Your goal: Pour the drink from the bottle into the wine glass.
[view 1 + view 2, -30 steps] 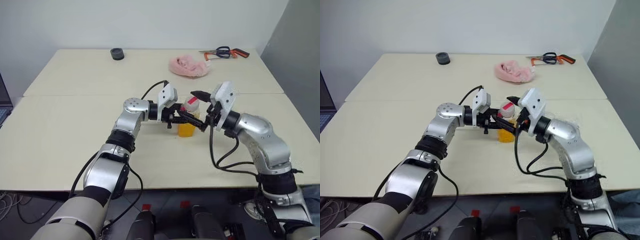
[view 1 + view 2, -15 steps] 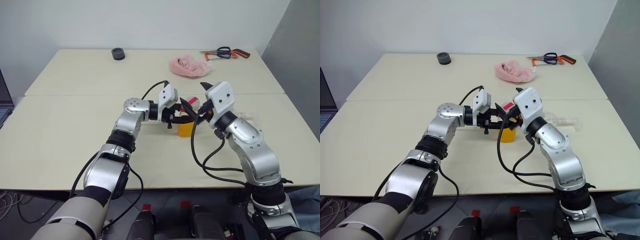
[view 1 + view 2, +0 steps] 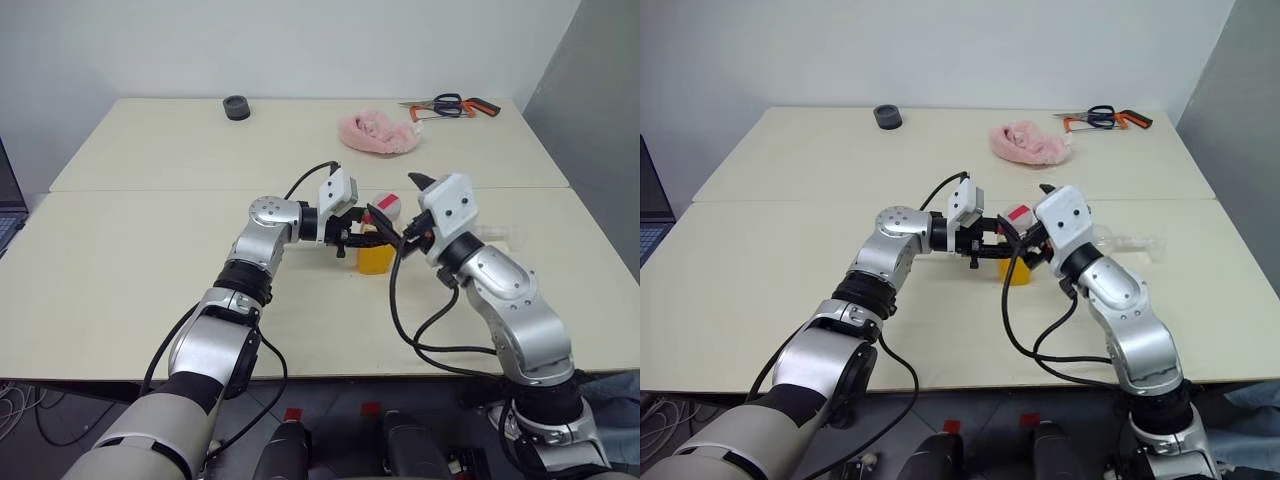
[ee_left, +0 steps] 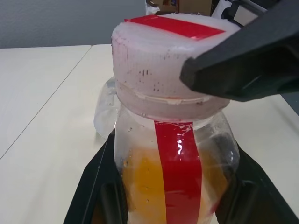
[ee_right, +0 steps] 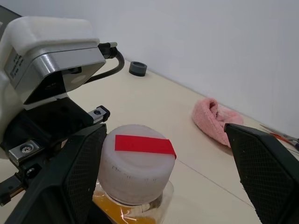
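The left gripper (image 3: 362,236) is clenched on the bottle (image 3: 376,245), held upright near the table's (image 3: 150,250) middle, cap (image 5: 136,162) still on; the right gripper (image 5: 163,154) hangs spread wide around that cap (not touching); to unscrew it, I judge, centre the fingers (image 5: 81,175) level before closing; since a second ago the right arm has swung round, uncovering the wine glass (image 3: 1127,243) lying beyond.

Bare lab: pale table (image 3: 150,290) (hacksaw (image 3: 478,106) at back).
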